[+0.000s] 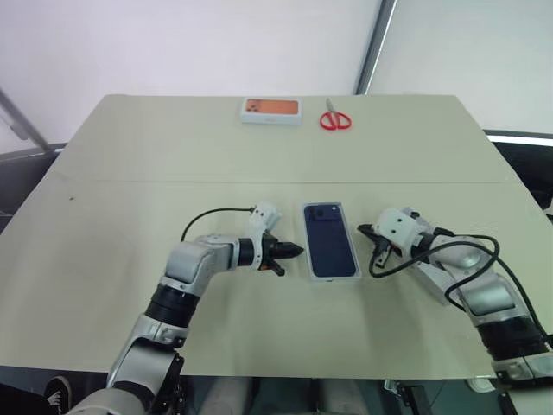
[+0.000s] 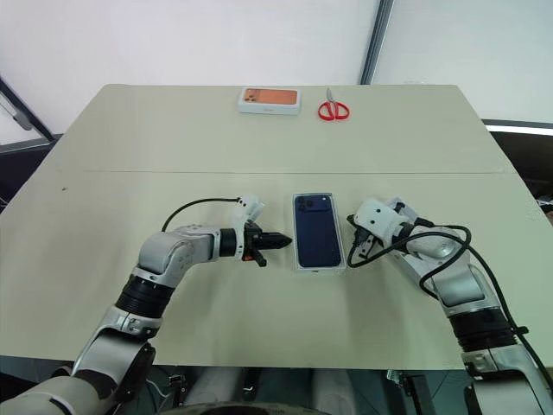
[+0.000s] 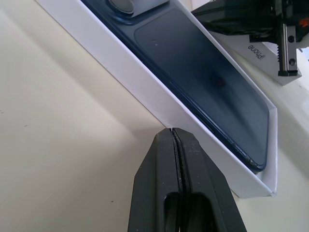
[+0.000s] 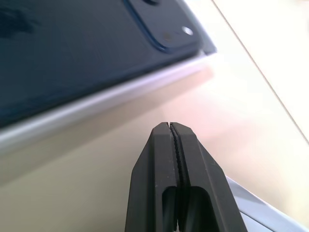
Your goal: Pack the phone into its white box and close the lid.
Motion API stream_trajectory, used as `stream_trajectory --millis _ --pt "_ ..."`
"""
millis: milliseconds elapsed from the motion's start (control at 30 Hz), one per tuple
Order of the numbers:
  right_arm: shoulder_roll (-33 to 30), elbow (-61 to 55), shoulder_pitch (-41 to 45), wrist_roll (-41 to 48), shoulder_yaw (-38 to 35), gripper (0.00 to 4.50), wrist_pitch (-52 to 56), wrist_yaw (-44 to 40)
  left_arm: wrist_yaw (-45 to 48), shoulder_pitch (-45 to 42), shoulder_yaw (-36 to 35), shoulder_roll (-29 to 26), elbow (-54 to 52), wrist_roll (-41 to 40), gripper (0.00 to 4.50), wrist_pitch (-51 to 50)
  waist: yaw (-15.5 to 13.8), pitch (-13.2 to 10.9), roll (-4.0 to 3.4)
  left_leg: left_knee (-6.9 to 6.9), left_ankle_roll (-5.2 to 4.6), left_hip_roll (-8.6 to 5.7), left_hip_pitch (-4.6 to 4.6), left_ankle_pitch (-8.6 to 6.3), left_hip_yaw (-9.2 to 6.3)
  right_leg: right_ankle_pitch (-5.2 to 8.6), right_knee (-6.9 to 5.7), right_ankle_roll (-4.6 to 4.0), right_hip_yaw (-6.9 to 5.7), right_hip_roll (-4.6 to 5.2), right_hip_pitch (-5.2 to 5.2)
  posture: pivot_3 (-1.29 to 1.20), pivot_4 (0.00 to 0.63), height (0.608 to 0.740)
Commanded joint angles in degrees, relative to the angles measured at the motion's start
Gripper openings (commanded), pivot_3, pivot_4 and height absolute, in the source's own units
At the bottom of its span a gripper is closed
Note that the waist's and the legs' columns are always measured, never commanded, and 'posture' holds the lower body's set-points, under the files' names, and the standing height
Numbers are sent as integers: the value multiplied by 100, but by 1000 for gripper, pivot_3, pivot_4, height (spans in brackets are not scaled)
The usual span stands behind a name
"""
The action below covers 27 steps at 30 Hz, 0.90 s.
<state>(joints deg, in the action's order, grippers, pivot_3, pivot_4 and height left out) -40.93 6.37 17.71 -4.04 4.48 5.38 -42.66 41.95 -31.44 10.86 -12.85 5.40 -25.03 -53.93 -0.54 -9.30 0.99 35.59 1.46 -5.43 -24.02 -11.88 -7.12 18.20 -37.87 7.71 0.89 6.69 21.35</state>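
The dark navy phone [image 1: 330,240] lies back up, camera cluster at the far end, inside the shallow white box [image 3: 145,82], whose thin rim frames it at the table's middle. My left gripper [image 1: 298,251] is shut and empty, its tip just short of the box's left wall. On the other side my right gripper [image 1: 363,230] is also shut and empty, close to the far right corner by the camera cluster [image 4: 166,29]. Past the box, beside the right gripper, a white side printed "iPhone" [image 3: 251,48] looks like the lid.
A white box with an orange top [image 1: 271,110] and red scissors [image 1: 335,119] lie at the far edge of the beige table [image 1: 130,199]. Black cables loop from both wrists, the right one [image 1: 406,259] close to the phone's box.
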Motion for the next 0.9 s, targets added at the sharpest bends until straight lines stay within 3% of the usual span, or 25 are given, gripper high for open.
stream_trajectory --millis 33,300,533,900 --pt "15 219 206 -186 -71 34 -28 293 -47 -61 -114 37 -47 -22 41 137 -4 0 0 0 0 0 0 0 0 0 0 0 0 0 0 0 150 740" --pt "111 442 448 -462 -80 34 65 732 -87 -200 -177 99 140 14 41 272 2 -1 -1 -2 2 0 -1 1 0 0 -1 0 1 0 4 0 150 740" --pt "58 -532 0 543 -160 34 628 -391 -87 -553 -165 271 868 206 41 736 -10 -3 -2 -3 2 0 -3 2 -2 0 -1 0 -2 -2 4 0 150 740" --pt "78 -1005 -224 638 -218 34 963 -453 115 -1072 -20 715 1907 514 41 1365 -5 -3 -1 -2 2 -1 -3 1 -2 0 -2 1 -2 -1 5 0 150 740"
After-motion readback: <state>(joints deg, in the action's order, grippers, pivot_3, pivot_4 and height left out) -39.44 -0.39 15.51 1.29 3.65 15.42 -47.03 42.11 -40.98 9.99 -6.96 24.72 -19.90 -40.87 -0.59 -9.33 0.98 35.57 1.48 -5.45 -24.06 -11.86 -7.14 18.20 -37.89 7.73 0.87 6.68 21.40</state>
